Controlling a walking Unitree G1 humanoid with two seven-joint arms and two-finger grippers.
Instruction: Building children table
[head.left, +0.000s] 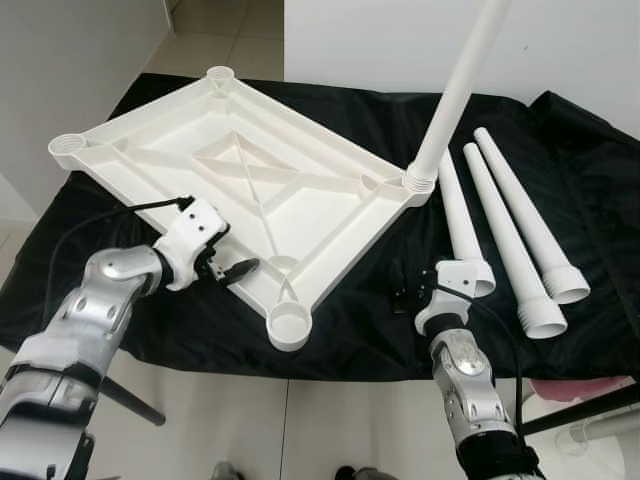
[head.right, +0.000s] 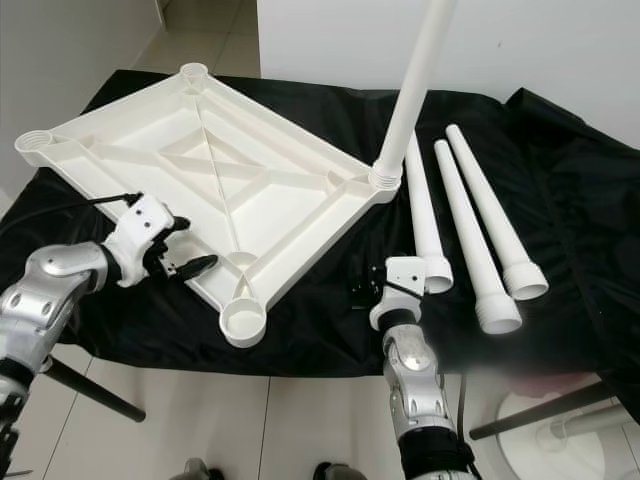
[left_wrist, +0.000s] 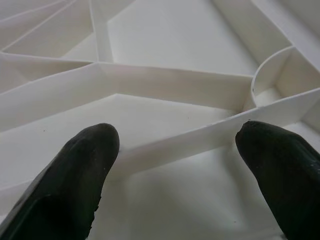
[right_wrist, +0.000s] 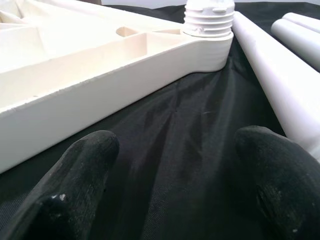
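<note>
A white plastic tabletop lies upside down on a black cloth, its ribs facing up. One white leg stands screwed into its right corner socket. Three loose legs lie side by side to the right. My left gripper hovers at the tabletop's near-left edge, open, with its fingertips over an inner rib. My right gripper rests low over the cloth by the near-right edge, open and holding nothing. The near corner socket is bare.
The black cloth drapes over a low surface, whose front edge runs beneath my arms. A black stand leg crosses the tiled floor at lower left. Another stand and a white object sit at lower right. A white wall is behind.
</note>
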